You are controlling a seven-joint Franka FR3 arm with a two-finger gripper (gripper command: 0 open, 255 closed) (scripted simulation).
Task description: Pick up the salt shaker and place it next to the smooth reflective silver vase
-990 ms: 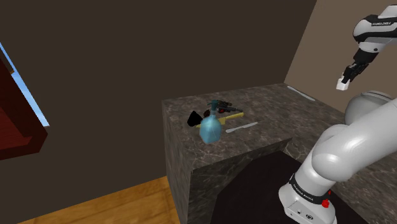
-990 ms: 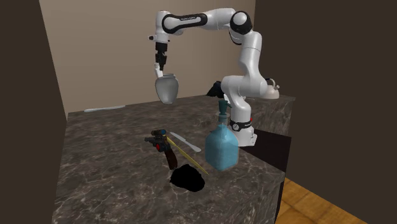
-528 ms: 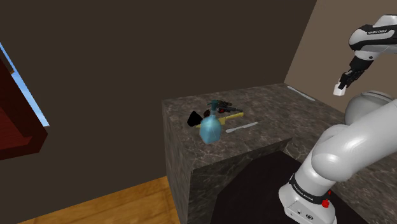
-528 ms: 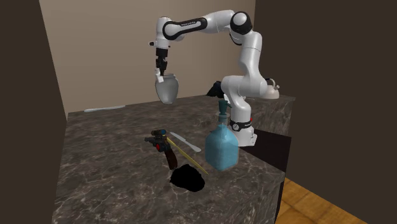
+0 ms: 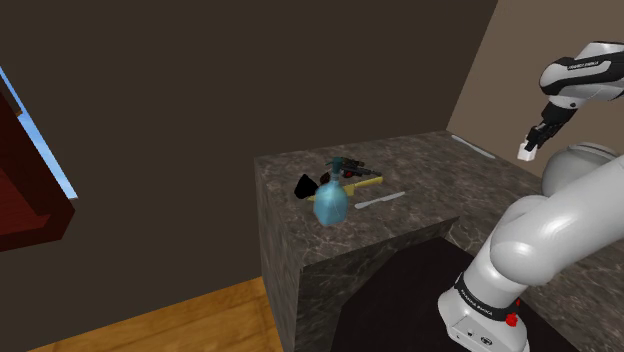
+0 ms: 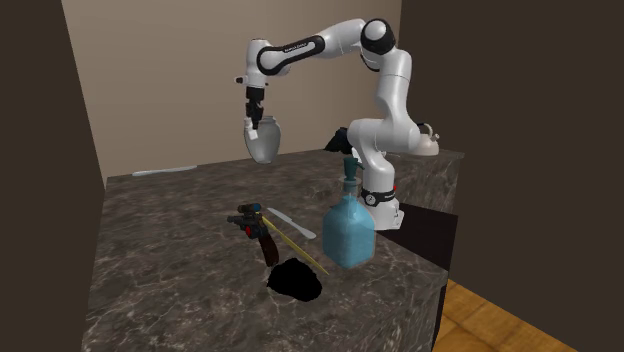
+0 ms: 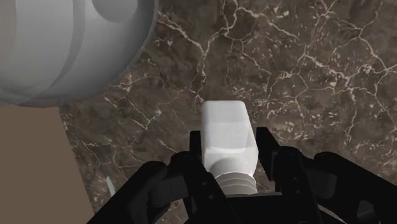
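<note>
The black end effector (image 7: 229, 149) grips a white salt shaker (image 7: 226, 127) between its two fingers, holding it in the air above the dark marbled surface (image 6: 170, 260). The shaker hangs close by the top of the rounded grey vase (image 6: 262, 143). A blue bottle (image 6: 348, 232) stands well apart from both.

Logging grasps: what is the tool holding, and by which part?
The white salt shaker, clasped between the fingers of the tool on two opposite sides of its body, near the ribbed cap end.
</note>
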